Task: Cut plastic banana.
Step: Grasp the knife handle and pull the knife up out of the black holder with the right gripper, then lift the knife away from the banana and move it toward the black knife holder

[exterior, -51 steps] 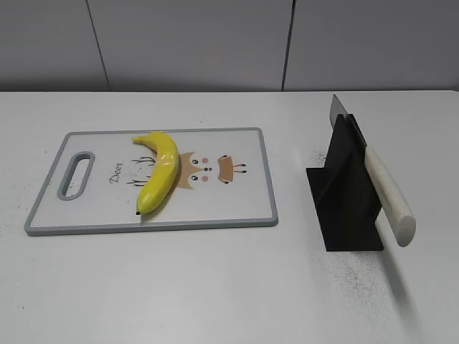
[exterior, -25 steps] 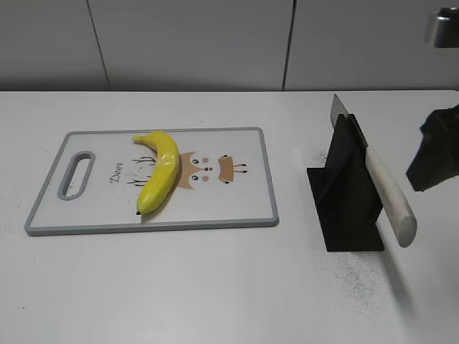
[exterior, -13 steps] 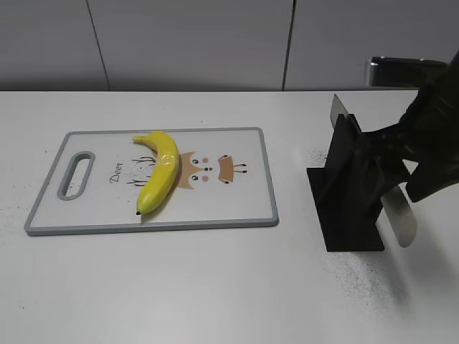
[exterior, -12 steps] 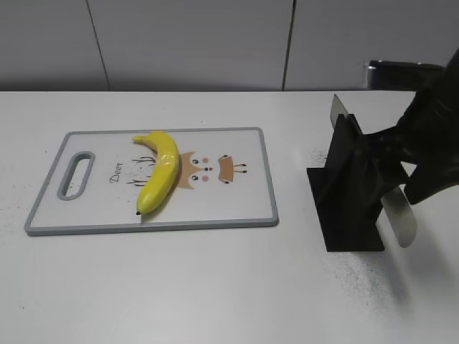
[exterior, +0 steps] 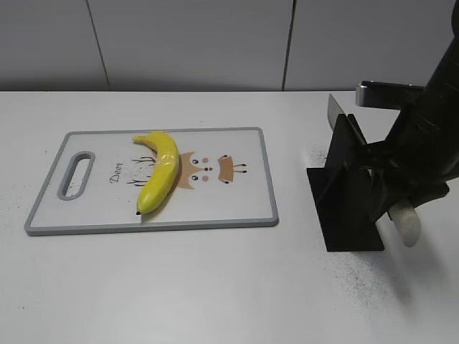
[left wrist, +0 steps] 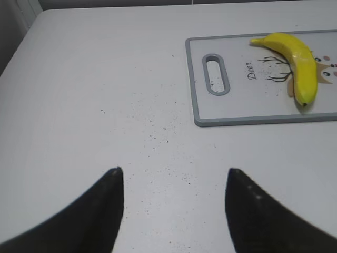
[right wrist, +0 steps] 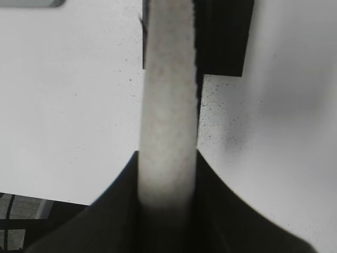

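Observation:
The plastic banana [exterior: 159,175] lies across the middle of a white cutting board [exterior: 244,215] with a grey rim; it also shows in the left wrist view [left wrist: 295,58]. A knife with a pale handle [exterior: 407,226] stands in a black holder [exterior: 348,208] at the right, its blade tip [exterior: 336,109] pointing up and back. My right gripper [exterior: 391,193] is shut on the knife handle [right wrist: 168,95], fingers pressed on both sides [right wrist: 167,158]. My left gripper [left wrist: 174,176] is open and empty above bare table left of the board, out of the exterior view.
The board [left wrist: 253,113] has a handle slot [exterior: 75,174] at its left end and a deer drawing. Dark specks dot the white table around the holder [right wrist: 224,37]. A grey wall stands behind the table.
My right arm came in from the right edge, moved down to the knife handle and closed on it. The banana and board have not moved.

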Available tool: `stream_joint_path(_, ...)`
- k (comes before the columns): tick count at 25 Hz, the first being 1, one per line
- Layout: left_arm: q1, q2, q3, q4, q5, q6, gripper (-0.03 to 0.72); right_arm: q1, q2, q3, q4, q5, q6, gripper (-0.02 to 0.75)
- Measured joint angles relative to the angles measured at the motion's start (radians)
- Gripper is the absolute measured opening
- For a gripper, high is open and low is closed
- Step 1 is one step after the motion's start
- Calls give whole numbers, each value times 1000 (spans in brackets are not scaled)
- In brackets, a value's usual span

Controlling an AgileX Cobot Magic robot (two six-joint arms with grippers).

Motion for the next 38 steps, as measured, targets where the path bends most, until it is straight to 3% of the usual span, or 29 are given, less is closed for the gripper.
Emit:
stream_joint_path(7, 0, 0, 0, 0, 0, 0, 573, 0, -6, 0, 1, 2, 34, 165)
stream_joint_path(24, 0, 0, 0, 0, -1, 0, 572, 1, -279, -45, -28, -26, 86, 160)
stream_joint_path(29, 0, 41, -8, 0, -3, 2, 572, 1, -273, -116, -30, -5, -99, 160)
stream_joint_path(38, 0, 369, -82, -17, -171, 80, 568, 1, -55, -382, -18, 187, -464, 160)
